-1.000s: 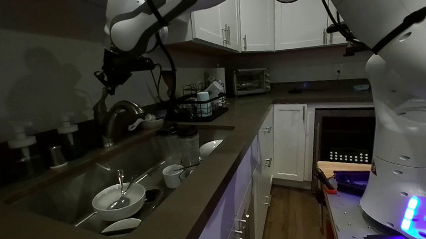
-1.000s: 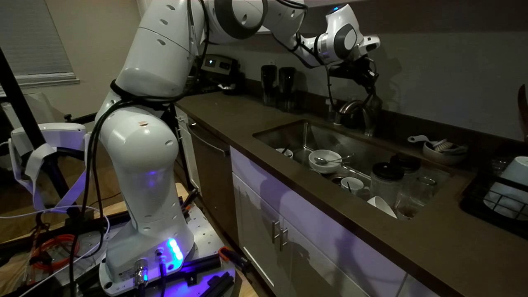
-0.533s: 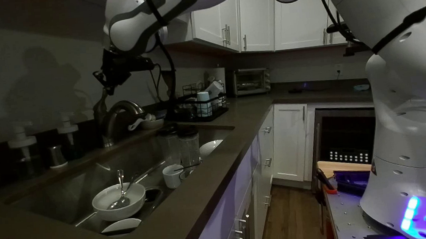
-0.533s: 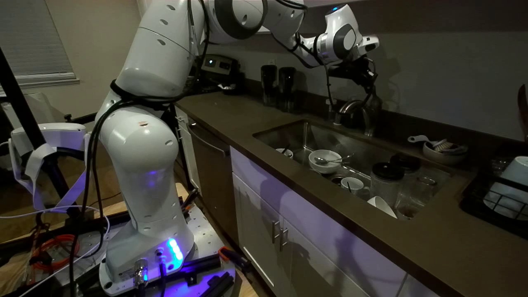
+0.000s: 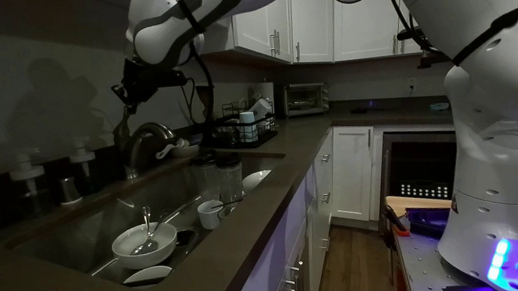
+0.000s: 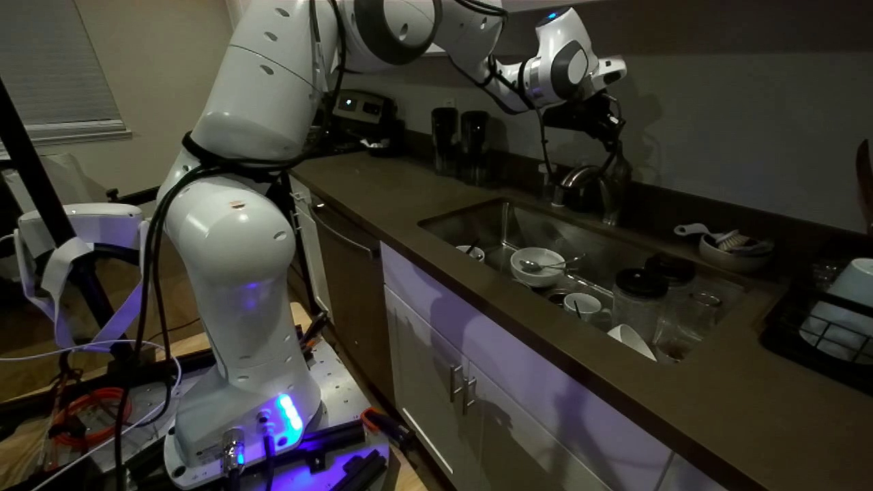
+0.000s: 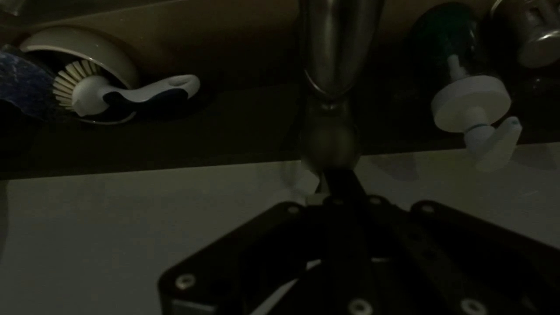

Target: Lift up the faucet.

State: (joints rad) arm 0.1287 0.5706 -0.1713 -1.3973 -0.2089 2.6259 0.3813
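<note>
Though fully closed and empty, the gripper's (image 7: pixel 336 173) fingers (image 7: pixel 344 184) right at the lever (image 5: pixel 122 128) of the faucet (image 7: pixel 336 76), contact unclear.

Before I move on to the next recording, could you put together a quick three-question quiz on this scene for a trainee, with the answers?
1. Multiple choice. What is nearest to the tips of the pincer?
A) the dish rack
B) the faucet
C) the toaster oven

2. True or false: the pincer stands wide open.

3. Fill in the missing word, using the wrist view: the scrub brush has its bristled head in a ____, with its handle sticking out past the rim.

Key: 1. B. 2. False; it is shut. 3. Bowl.
</note>
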